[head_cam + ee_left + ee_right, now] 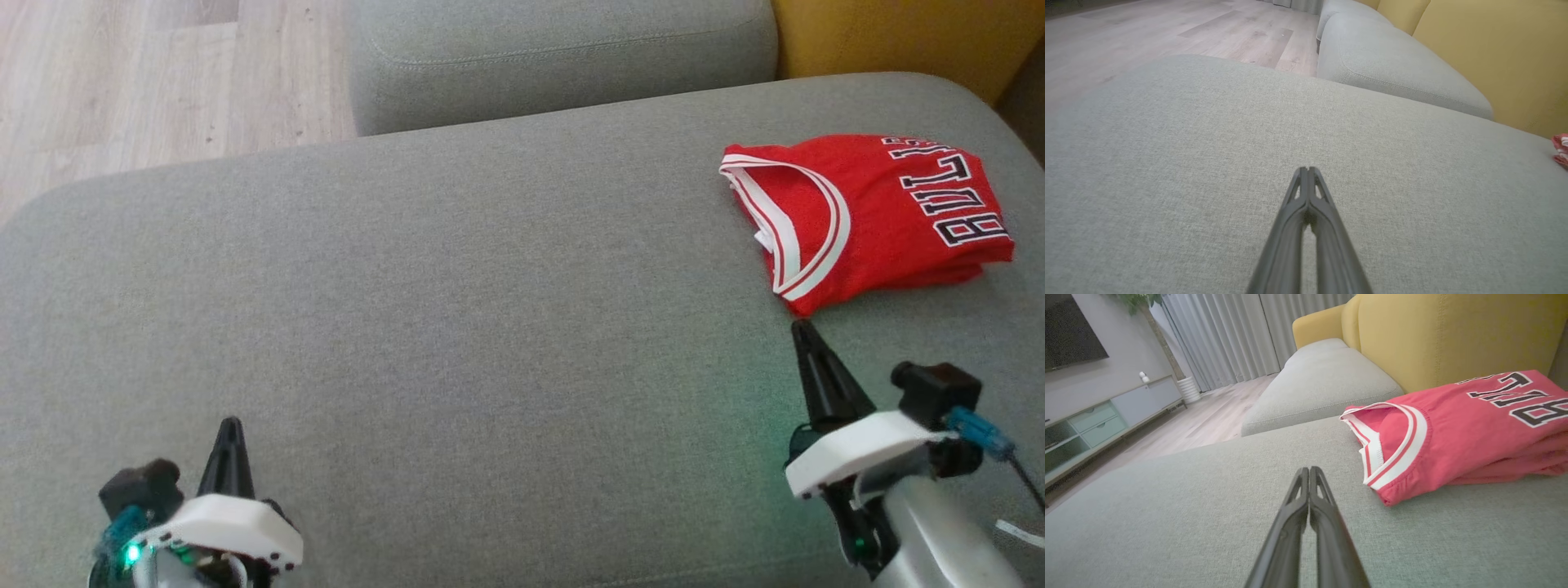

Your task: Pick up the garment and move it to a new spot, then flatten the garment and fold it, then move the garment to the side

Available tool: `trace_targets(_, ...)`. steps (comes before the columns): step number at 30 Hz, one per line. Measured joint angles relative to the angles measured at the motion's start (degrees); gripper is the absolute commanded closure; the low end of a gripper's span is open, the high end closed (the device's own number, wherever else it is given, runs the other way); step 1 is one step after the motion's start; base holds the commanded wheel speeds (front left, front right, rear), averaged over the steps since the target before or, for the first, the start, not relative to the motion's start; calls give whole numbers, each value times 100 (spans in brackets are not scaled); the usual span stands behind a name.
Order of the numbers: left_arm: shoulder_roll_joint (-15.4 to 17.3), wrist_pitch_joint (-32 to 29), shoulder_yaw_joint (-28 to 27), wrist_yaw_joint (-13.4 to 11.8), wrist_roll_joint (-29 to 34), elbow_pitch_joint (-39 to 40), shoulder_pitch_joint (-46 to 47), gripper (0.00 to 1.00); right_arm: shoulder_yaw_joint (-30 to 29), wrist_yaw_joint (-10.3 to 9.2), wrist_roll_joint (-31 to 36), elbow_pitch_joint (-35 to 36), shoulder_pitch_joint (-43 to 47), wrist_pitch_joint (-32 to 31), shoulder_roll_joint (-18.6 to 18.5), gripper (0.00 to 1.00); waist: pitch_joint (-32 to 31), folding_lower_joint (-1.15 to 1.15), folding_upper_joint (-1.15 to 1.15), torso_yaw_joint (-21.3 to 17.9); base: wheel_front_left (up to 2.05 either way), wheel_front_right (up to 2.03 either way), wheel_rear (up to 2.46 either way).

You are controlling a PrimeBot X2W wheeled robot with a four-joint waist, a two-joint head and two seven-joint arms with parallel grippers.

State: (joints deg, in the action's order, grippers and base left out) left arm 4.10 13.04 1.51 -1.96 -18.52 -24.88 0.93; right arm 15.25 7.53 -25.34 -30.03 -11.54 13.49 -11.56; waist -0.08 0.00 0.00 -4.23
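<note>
The garment [873,216] is a red basketball jersey with white trim and black lettering, lying folded at the far right of the grey sofa cushion [457,310]. In the right wrist view the garment [1461,433] lies just right of and beyond my fingers. My right gripper [802,327] is shut and empty, its tip a short way in front of the jersey's near corner, not touching it. My left gripper [231,425] is shut and empty at the lower left, far from the jersey. A red edge of the garment [1560,149] peeks in at the left wrist view's right border.
A second grey cushion [563,57] adjoins at the back, with the yellow sofa back [906,37] behind the jersey. Wooden floor [155,82] lies off the cushion's far left edge. A TV cabinet [1106,420] and curtains [1241,330] stand across the room.
</note>
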Motion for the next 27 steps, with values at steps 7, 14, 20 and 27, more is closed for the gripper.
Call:
trace_targets(7,-14,-136,-19,54,-492,64,36,100,-154,0,-450,96,-17,-157,24,100,2,0,0,29,0,0,0)
trace_targets(14,-27,-244,-37,102,-921,104,36,100,-299,0,-844,176,-10,-249,53,100,4,0,0,54,0,0,0)
trace_targets(20,-40,-307,-46,147,-1223,142,37,100,-389,0,-1111,241,2,-349,129,100,5,0,0,72,0,0,0)
trace_targets(27,-45,-439,-68,197,-1656,218,42,100,-515,0,-1502,309,46,-456,187,100,6,0,0,97,0,0,0)
